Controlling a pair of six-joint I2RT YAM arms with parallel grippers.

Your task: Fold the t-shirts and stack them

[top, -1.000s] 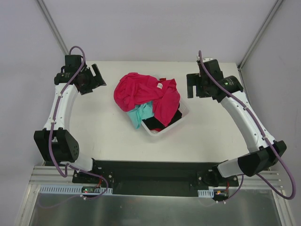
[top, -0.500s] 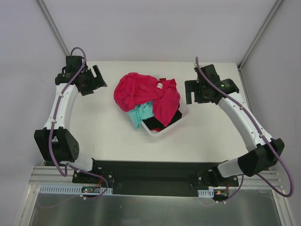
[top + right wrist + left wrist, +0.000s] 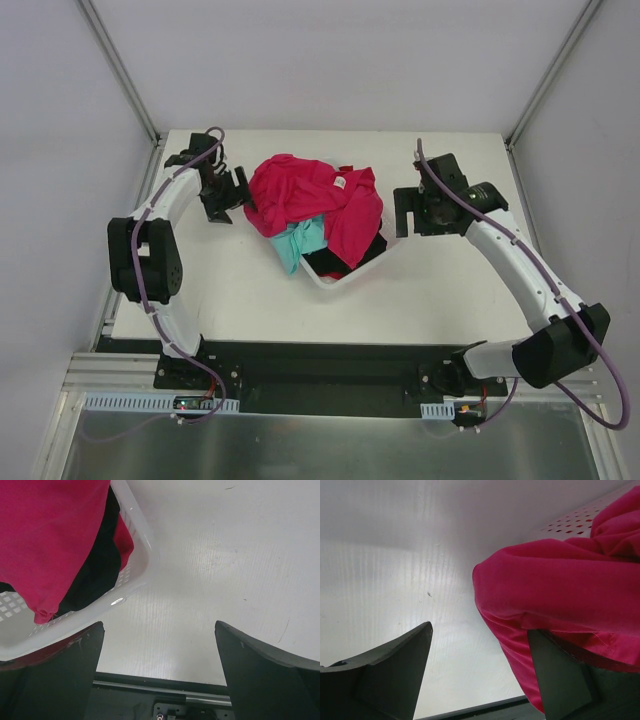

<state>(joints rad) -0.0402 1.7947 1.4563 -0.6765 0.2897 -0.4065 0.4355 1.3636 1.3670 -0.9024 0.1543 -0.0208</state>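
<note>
While left end effector (image 3: pixel 481 630) stood wide open, holding nothing, one finger (image 3: pixel 555 675) sat just under hanging fold of pink t-shirt (image 3: pixel 305 195); contact unclear. Right end effector (image 3: pixel 159 625) gaped fully, empty, just beside rim of white basket (image 3: pixel 335 285). T-shirts (image 3: pixel 330 225) lay heaped in basket on desk (image 3: pixel 250 290): pink t-shirt on top, spilling over left rim; teal t-shirt (image 3: pixel 297 245) and black t-shirt (image 3: pixel 345 262) beneath. Cloth judged light, limp, prone to tangle and drag neighbours. Best hold, likely: pinch overhanging pink edge, then lift clear.
</note>
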